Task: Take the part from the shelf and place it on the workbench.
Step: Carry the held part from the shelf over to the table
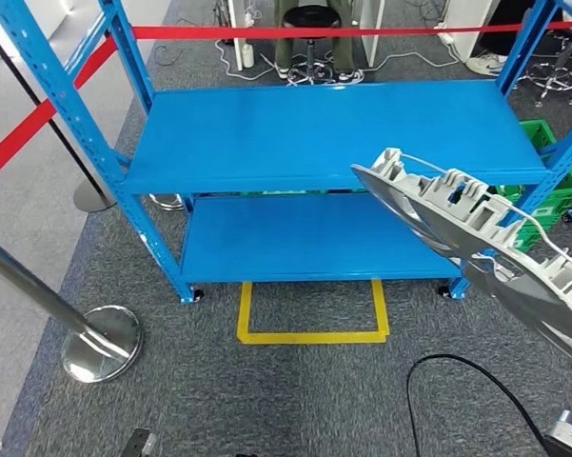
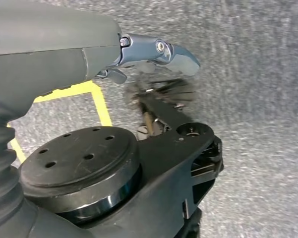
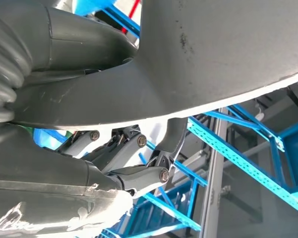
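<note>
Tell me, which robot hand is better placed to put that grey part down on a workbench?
The right robot hand, most likely: it already grips the grey part, lifted clear of the blue shelf. The left robot hand hangs over the carpet, holding nothing.

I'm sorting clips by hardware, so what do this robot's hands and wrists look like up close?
The left hand has a thick matte grey thumb and a blue-grey metal finger link with a screw at its pivot; a grey ribbed cover wraps the wrist. The right hand has the same grey shell, scuffed pale along one edge, and grey linkage bars with brass-coloured pivot screws.
</note>
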